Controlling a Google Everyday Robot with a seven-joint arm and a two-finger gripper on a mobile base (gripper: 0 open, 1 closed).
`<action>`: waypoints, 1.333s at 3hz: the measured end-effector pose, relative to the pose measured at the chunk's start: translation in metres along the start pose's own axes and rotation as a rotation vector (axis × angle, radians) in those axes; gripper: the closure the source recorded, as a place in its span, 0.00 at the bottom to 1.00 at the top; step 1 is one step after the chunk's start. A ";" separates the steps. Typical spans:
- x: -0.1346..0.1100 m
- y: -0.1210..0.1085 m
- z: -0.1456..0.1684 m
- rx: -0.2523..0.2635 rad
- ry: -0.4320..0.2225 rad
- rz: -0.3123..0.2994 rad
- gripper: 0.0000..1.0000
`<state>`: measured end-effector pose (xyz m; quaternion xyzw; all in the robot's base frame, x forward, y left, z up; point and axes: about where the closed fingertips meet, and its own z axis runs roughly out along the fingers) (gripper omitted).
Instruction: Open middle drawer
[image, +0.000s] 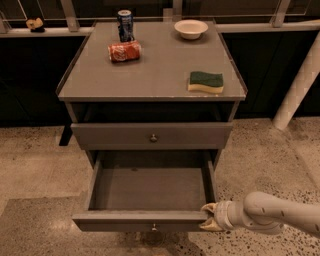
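The grey flat-fronted middle drawer (125, 224) of the grey metal cabinet (160, 75) stands drawn well out beneath the closed, taller-fronted grey drawer (115, 136), its plain box interior exposed, so the task appears essentially complete. The robot's tan-tipped gripper (212, 218) sits at the right end of the drawer front, well apart from the small round metal knob (154, 227), probably because that edge offers purchase for pulling. Its grasp is partly open at the front.

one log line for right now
middle drawer: pulled out, empty inside | gripper: at its front right corner | drawer above: shut
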<state>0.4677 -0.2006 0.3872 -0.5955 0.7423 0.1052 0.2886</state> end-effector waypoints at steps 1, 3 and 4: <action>0.000 0.000 0.000 0.000 0.000 0.000 0.36; 0.000 0.000 0.000 0.000 0.000 0.000 0.00; 0.000 0.000 0.000 0.000 0.000 0.000 0.00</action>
